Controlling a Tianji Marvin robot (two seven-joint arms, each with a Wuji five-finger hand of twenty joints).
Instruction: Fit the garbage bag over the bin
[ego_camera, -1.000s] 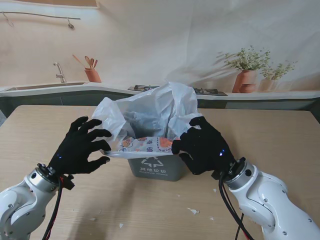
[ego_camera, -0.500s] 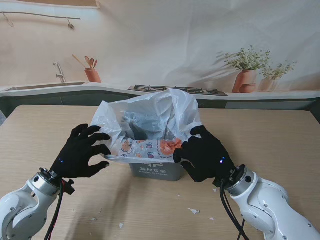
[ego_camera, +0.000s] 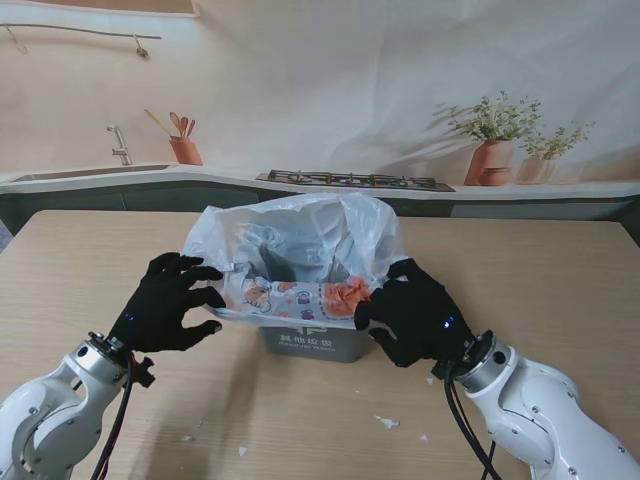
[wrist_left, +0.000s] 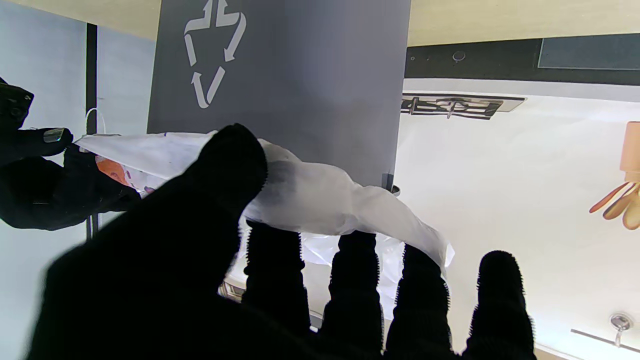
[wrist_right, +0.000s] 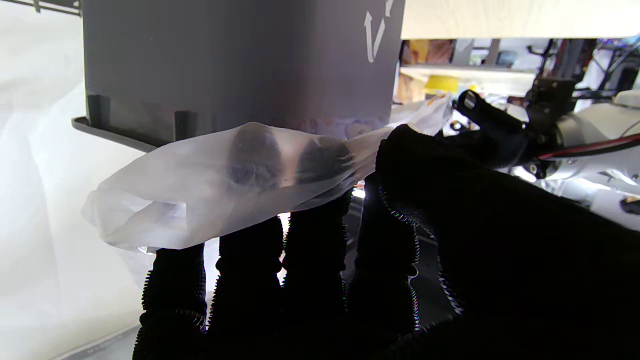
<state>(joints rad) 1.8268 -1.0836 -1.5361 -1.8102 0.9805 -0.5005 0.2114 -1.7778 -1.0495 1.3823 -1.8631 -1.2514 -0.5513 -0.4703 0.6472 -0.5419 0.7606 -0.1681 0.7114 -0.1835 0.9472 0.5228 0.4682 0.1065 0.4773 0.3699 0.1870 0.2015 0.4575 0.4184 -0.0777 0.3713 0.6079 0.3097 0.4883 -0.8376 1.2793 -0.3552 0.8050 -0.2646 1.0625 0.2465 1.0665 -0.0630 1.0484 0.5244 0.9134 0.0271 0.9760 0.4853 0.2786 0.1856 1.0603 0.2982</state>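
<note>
Over the last second we have drawn the garbage bag's (ego_camera: 300, 240) mouth down around the grey bin (ego_camera: 315, 342), so the billowing plastic now sits lower and nearly caps the rim (the fit looks close to done). Our left hand (ego_camera: 168, 312) hooks its fingers inside the bag's hem, thumb apart, at the bin's left corner; our right hand (ego_camera: 415, 315) grips the hem at the bin's right corner. The bag is thin, translucent white, crumpled, with a printed cartoon band along the edge nearest us.
</note>
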